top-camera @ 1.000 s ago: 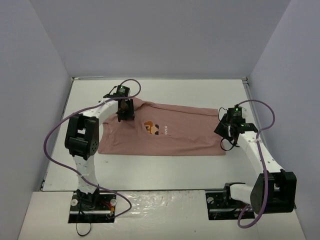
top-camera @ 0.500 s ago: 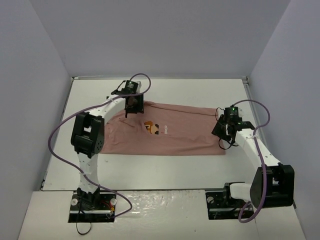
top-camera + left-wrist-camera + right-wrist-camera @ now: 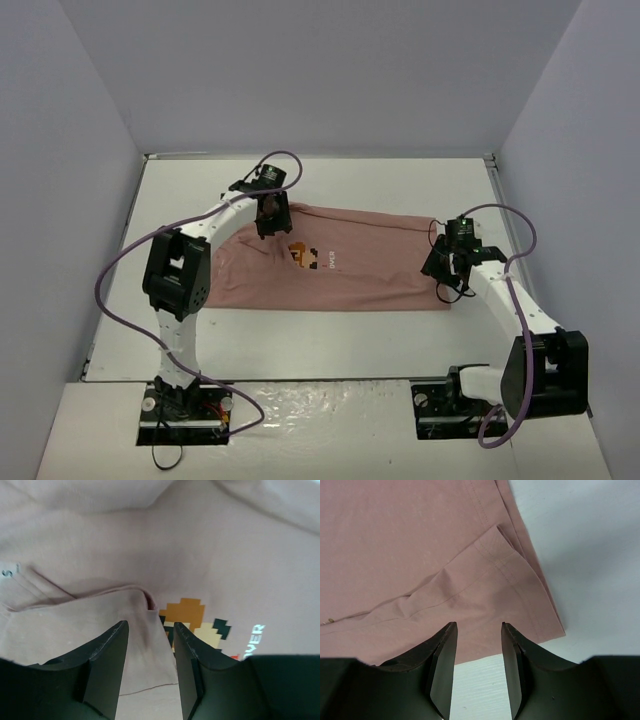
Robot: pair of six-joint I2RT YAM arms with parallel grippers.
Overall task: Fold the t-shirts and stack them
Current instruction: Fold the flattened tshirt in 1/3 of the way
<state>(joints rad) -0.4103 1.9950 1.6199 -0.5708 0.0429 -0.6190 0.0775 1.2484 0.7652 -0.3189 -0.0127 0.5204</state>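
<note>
Pink cotton lies spread across the middle of the worktop (image 3: 330,180): the t-shirt (image 3: 370,275) is set sideways, neck to the left and hem to the right, print side up. You are about midway through the task, I think. The shirt looks narrowed into a long band, with one layer turned over along the near long side. It is not a compact packet, and no stack is in view, so the cross folds and the stacking are left.

Your left gripper (image 3: 270,220) is at the far-left part of the shirt, just beside the pixel graphic (image 3: 305,256). Its jaws are closed part-way on a raised flap (image 3: 147,645) of the cloth.

Your right gripper (image 3: 447,268) is over the near-right hem corner (image 3: 540,615). Its jaws stand part-way apart with the hem between them, and you cannot tell if they pinch it or only hang above it.
</note>
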